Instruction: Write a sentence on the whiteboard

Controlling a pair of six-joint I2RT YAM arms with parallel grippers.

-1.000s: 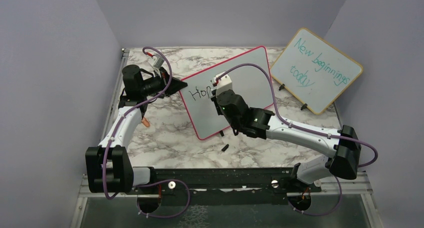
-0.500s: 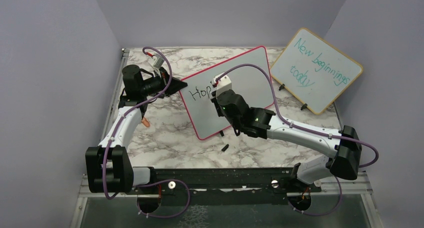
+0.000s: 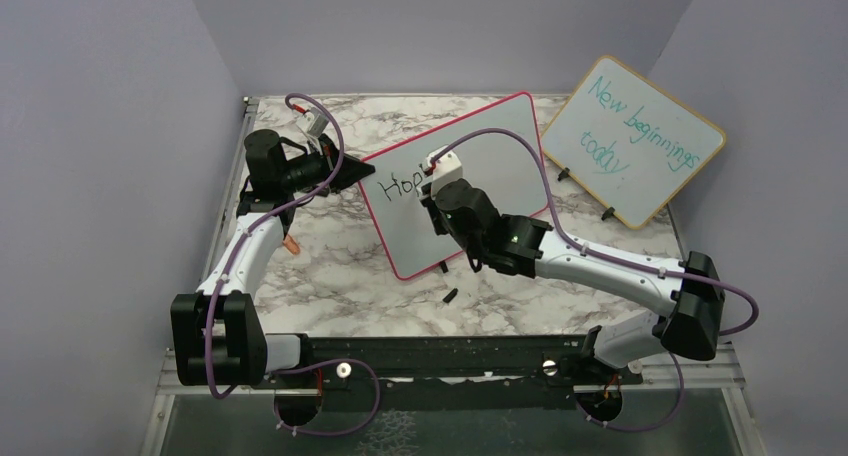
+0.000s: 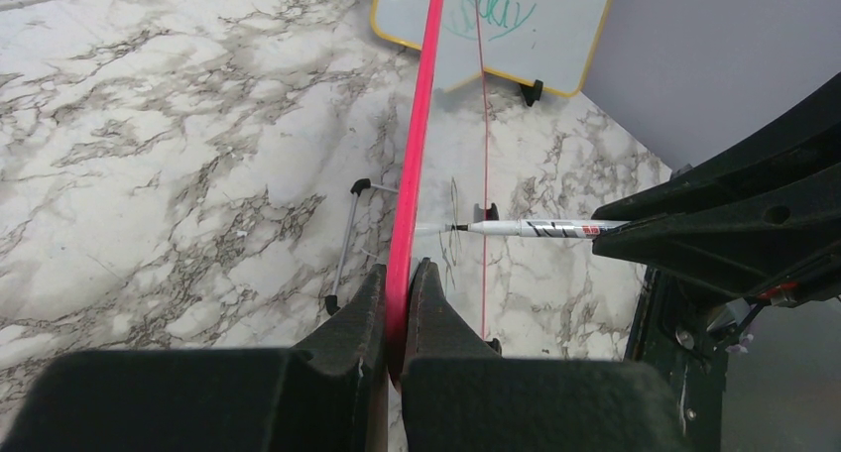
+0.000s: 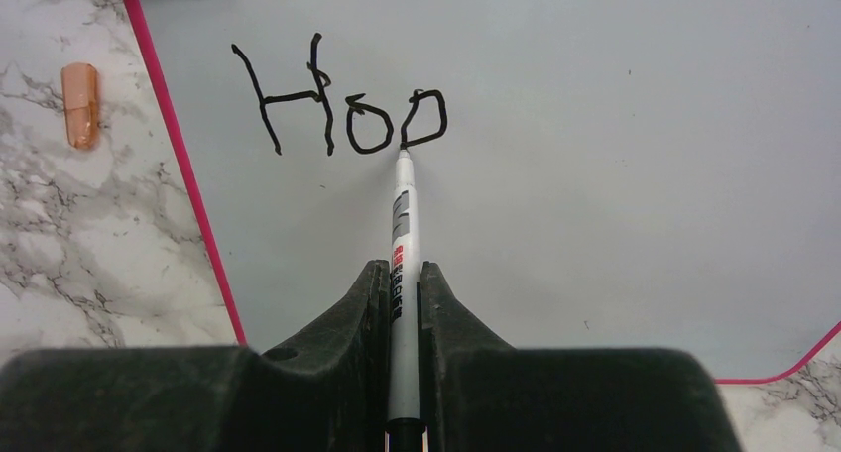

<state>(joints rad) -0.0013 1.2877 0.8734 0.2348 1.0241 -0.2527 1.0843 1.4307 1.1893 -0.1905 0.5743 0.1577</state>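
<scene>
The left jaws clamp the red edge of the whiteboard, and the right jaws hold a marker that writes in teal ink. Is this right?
Only the ink is wrong: it is black, not teal. The right wrist view shows the marker touching black letters on the whiteboard.

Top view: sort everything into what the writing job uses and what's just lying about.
In use: the whiteboard, clamped by the left gripper; the marker in the right gripper; the sentence, begun in black.
Lying about: the yellow-framed board with teal writing; a small orange piece; a small black piece.
</scene>
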